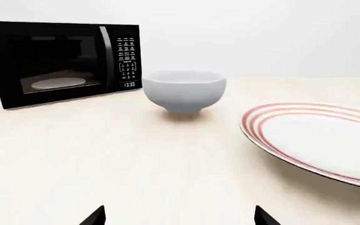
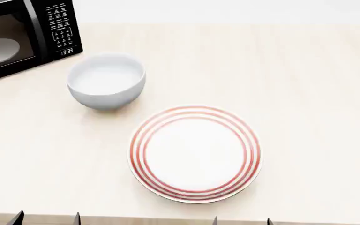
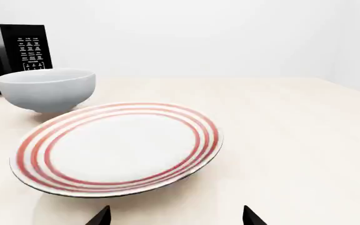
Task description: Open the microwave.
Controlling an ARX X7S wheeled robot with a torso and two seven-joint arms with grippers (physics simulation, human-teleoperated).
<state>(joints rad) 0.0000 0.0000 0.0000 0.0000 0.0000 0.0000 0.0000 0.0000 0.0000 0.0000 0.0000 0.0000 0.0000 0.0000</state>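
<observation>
The black microwave [image 2: 17, 35] stands at the table's far left with its door shut; it also shows in the left wrist view [image 1: 61, 63] and partly in the right wrist view [image 3: 14, 51]. Its vertical black handle [image 1: 107, 58] sits between the tinted window and the white-lettered keypad [image 1: 127, 58]. The round white turntable [image 1: 58, 83] shows through the glass. My left gripper [image 1: 180, 218] is open and empty, low at the table's near edge [image 2: 45, 219], far from the microwave. My right gripper [image 3: 175, 216] is open and empty, near the front edge [image 2: 241, 220].
A pale grey bowl [image 2: 106, 80] stands just right of the microwave's front. A white plate with red rings [image 2: 194, 153] lies in the middle of the light wooden table [image 2: 305, 93]. A white wall runs behind.
</observation>
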